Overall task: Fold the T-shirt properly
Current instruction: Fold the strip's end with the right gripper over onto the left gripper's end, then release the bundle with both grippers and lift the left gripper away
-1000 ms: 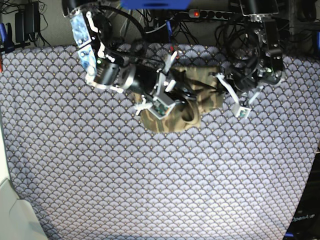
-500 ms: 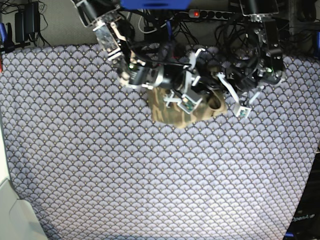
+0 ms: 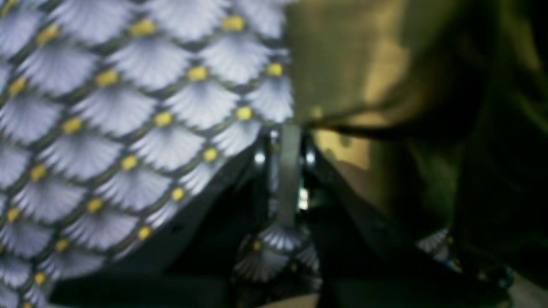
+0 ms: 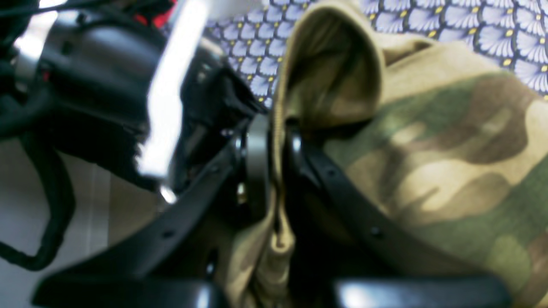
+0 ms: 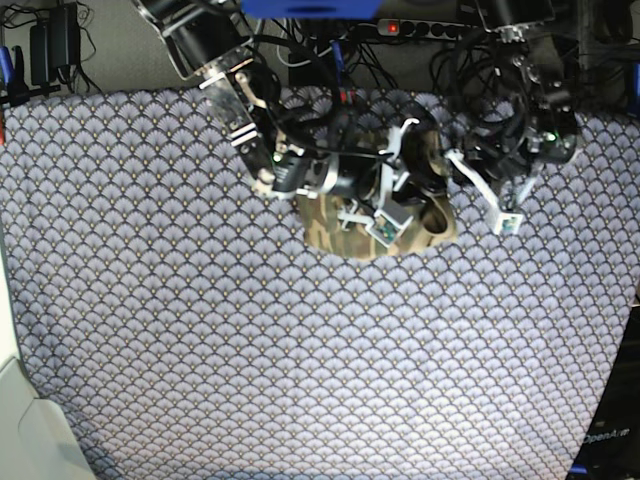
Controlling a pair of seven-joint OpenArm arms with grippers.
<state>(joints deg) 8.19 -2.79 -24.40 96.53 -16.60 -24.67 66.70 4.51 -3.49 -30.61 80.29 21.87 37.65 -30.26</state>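
- Camouflage cloth T-shirt lies bunched on the purple scallop tablecloth.
- Right gripper pinches its hem.
- Left gripper is closed at the shirt's edge.
- Corner writing is faint but starts with "Open".

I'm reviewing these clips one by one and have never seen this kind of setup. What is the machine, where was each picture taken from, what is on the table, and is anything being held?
It is a robot with two arms. One picture looks down from above; the other two come from cameras on each wrist, looking along the fingers. A purple scallop-patterned tablecloth covers the table, and a bunched camouflage T-shirt lies near the far edge. The right gripper, on the left of the overhead picture, is shut on a fold of the T-shirt. The left gripper is shut at the shirt's edge; the blurred close-up shows it holds nothing.
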